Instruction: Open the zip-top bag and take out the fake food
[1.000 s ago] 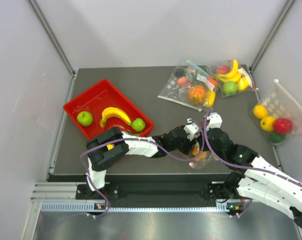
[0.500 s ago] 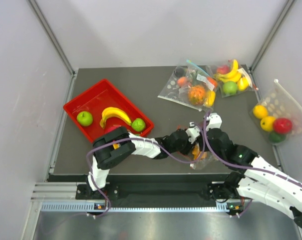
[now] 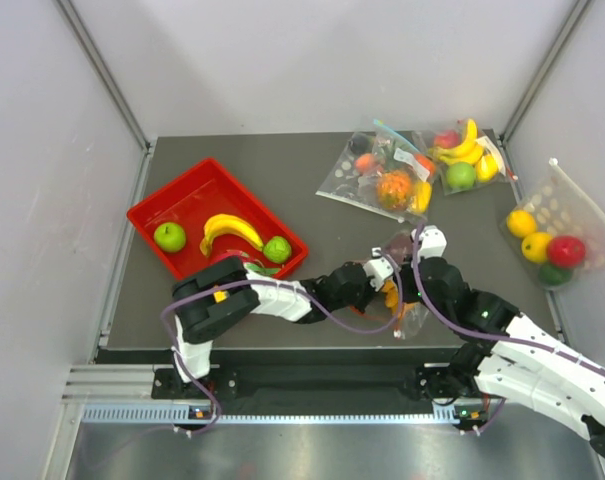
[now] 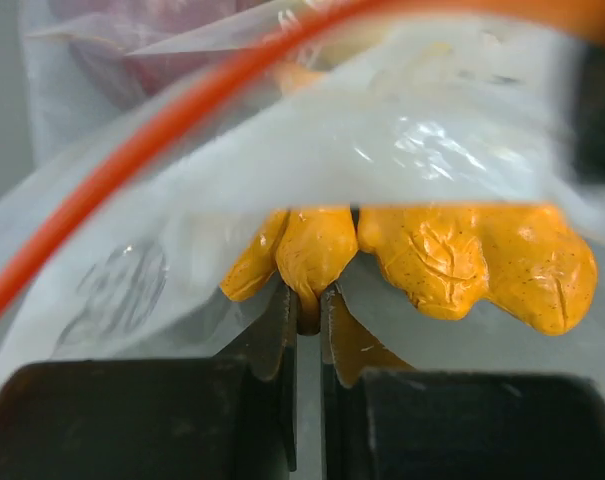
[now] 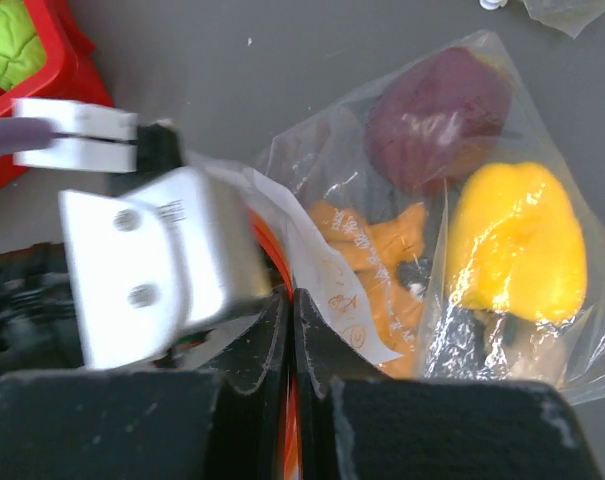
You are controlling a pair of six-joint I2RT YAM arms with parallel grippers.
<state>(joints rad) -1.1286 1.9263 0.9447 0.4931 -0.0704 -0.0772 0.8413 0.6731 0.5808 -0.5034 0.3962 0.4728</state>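
Your left wrist view shows what the top view hides: the left fingers [image 4: 278, 330] are pinched shut on an orange piece [image 4: 317, 250] in the bag [image 4: 132, 270]. The right wrist view has the right fingers [image 5: 272, 335] clamped on the bag's zip [image 5: 291, 440], with a purple piece [image 5: 437, 120] at 1 o'clock and a yellow piece [image 5: 517, 240] at 3. From above, the bag is at the tabletop's [image 3: 332, 220] 5 o'clock, close to the near edge. Bare surface lies toward 12, the tray [image 3: 147, 215] toward 10.
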